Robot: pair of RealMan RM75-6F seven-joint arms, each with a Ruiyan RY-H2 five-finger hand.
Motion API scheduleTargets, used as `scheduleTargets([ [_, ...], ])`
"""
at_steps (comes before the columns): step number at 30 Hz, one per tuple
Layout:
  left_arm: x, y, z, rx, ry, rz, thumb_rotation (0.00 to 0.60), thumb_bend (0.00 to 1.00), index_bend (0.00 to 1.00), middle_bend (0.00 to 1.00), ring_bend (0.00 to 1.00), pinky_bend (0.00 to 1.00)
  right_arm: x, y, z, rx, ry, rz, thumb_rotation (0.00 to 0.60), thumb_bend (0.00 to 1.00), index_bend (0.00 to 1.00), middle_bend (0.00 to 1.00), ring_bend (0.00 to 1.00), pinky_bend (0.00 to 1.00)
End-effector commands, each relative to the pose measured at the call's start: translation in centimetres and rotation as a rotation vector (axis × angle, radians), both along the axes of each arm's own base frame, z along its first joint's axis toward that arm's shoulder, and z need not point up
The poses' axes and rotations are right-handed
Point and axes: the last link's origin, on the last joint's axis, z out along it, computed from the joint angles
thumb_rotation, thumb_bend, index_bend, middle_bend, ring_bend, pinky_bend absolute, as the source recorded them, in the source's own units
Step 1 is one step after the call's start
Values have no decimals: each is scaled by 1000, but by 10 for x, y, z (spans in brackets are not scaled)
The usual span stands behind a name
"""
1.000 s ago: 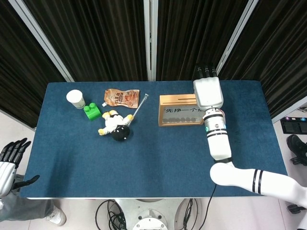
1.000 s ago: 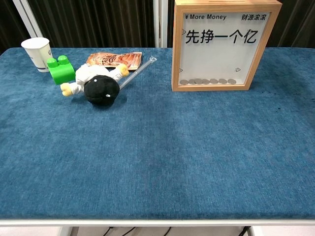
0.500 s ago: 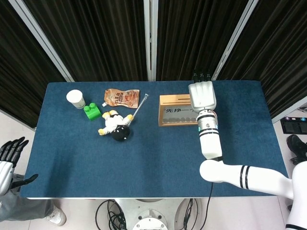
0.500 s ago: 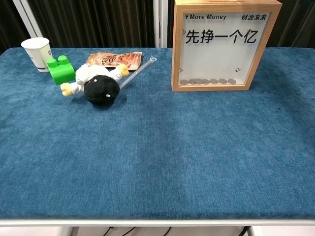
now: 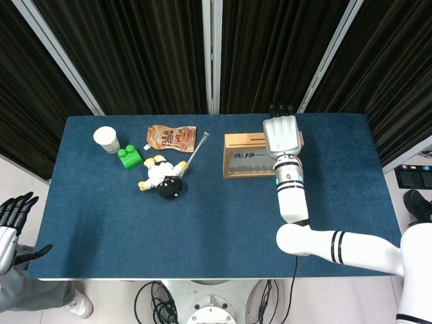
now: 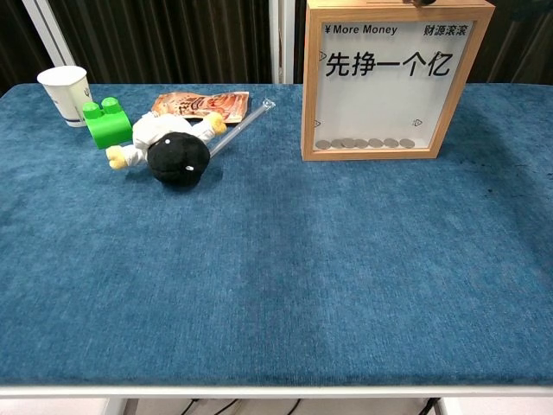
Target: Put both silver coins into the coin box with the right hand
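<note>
Coin box (image 6: 393, 82): standing upright near the table's (image 5: 223, 223) far edge, right of centre, a row of coins lying inside at its bottom.

Right hand (image 5: 281, 135): hovering over the box's top; finger state and any coin hidden.

Left hand (image 5: 13, 219): hanging off the table's near left corner, fingers spread, empty.

Risk: a coin missing the slot, or the hand tipping the box.

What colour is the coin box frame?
Light tan wood, around a white panel; the coin box shows best in the chest view.
</note>
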Motion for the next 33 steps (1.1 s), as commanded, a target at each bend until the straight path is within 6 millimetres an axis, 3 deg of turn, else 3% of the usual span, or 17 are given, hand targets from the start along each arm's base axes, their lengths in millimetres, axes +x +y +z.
scheduleTargets([
  [1, 0, 0, 0, 0, 0, 3, 600, 58, 56, 7, 0, 0, 0, 0, 0, 0, 0, 1, 600, 380, 759, 62, 0, 0],
  [33, -2, -1, 3, 2, -9, 0, 600, 59, 56, 7, 0, 0, 12, 3, -3, -40, 0, -107, 600, 381, 788, 78, 0, 0],
])
